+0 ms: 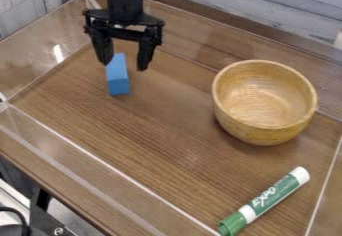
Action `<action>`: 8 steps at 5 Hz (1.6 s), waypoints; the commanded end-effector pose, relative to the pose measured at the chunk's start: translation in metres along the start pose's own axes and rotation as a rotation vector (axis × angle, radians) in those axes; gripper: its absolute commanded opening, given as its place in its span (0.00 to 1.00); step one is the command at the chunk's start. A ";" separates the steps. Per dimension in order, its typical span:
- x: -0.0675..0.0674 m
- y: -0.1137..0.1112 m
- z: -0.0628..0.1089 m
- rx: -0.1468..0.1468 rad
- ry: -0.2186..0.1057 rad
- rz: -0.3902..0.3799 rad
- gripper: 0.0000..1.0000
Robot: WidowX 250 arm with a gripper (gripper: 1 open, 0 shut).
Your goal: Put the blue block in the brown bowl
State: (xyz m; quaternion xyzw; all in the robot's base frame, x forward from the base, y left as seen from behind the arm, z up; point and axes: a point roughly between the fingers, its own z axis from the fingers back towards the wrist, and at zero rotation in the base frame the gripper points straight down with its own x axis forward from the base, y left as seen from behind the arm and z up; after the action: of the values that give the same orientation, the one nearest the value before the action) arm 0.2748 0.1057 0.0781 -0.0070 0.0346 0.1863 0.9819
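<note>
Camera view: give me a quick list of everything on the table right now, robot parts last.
blue block: one, bright blue, lying on the table at left, under the gripper.
brown bowl: one, light-brown wood, at right, empty.
marker pen: one, green and white, lying near the front right corner.
table: one, dark wood grain, with clear walls around it.
gripper: one, black, pointing down, jaws open on either side of the block's far end; no grip yet.
</note>
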 end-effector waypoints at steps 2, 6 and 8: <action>0.009 0.009 0.004 -0.003 -0.061 0.050 1.00; 0.014 0.014 -0.002 -0.009 -0.080 0.066 1.00; 0.014 0.014 -0.002 -0.013 -0.090 0.061 1.00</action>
State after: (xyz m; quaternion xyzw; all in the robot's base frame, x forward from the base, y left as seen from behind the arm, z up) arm 0.2786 0.1189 0.0640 -0.0083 0.0108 0.2119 0.9772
